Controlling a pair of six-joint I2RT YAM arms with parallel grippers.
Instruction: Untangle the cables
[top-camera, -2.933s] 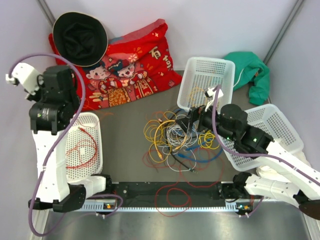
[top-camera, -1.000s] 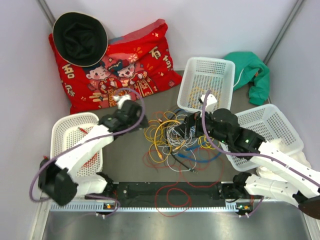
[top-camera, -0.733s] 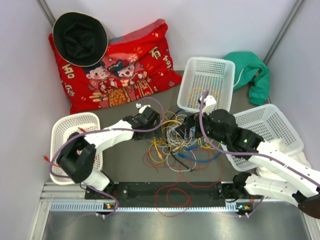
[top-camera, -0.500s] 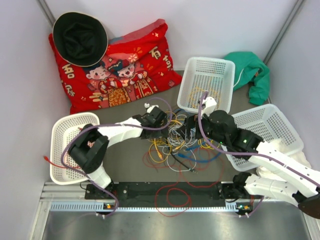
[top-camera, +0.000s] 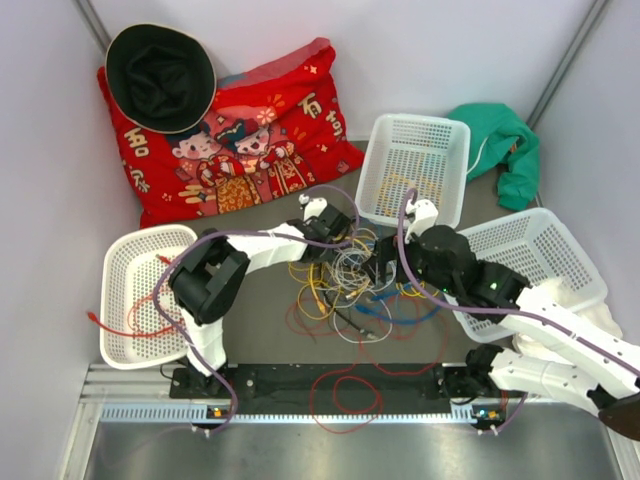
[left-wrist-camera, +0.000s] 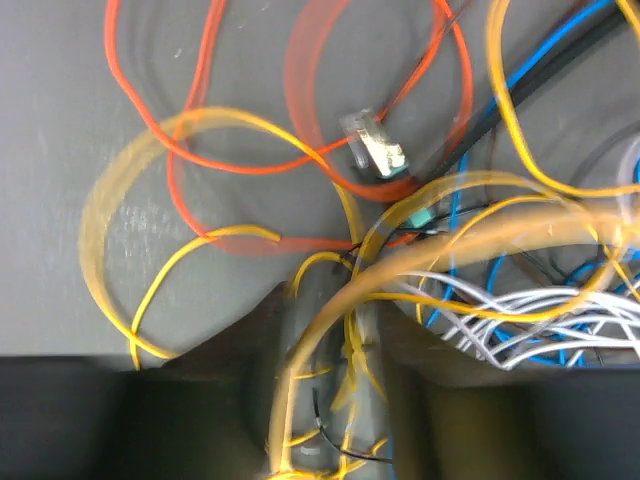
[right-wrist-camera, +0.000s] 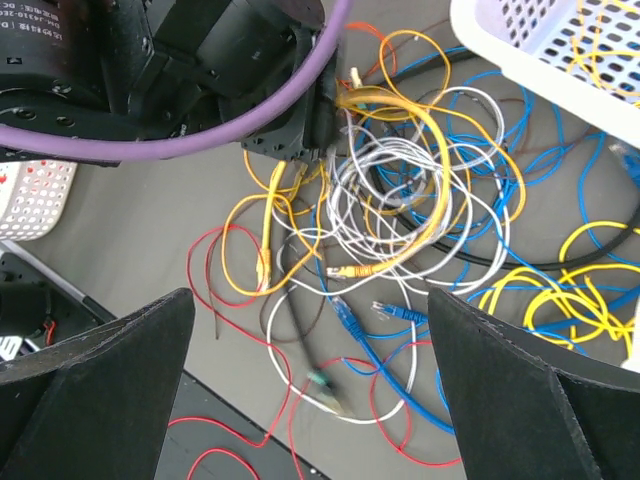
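- cables (top-camera: 352, 288): one tangled heap of yellow, orange, red, white, blue and black strands, lying on the grey counter (top-camera: 260, 335) at centre frame of the top view, between the two tools.
- left tool (left-wrist-camera: 330, 320): reaches into the upper left edge of the heap. Its fingers stand a narrow way apart and blurred yellow strands run through the gap. No firm grip on them can be made out.
- right tool (right-wrist-camera: 310, 298): sits over the right side of the heap. Its fingers are spread wide and it holds nothing.
- left basket (top-camera: 122, 258): white, lower left. It has a red cable inside, with one red end hanging over its left rim.
- upper basket (top-camera: 400, 135): white, upper centre. It has yellow cable inside.
- right basket (top-camera: 565, 245): white, at right, partly under the right arm.
- red loop (top-camera: 345, 392): a separate strand at bottom centre, lying across the black rail.
- red cushion (top-camera: 260, 120): printed, upper left, with a black hat (top-camera: 160, 75) on its corner.
- green cloth (top-camera: 500, 140): bunched, upper right.
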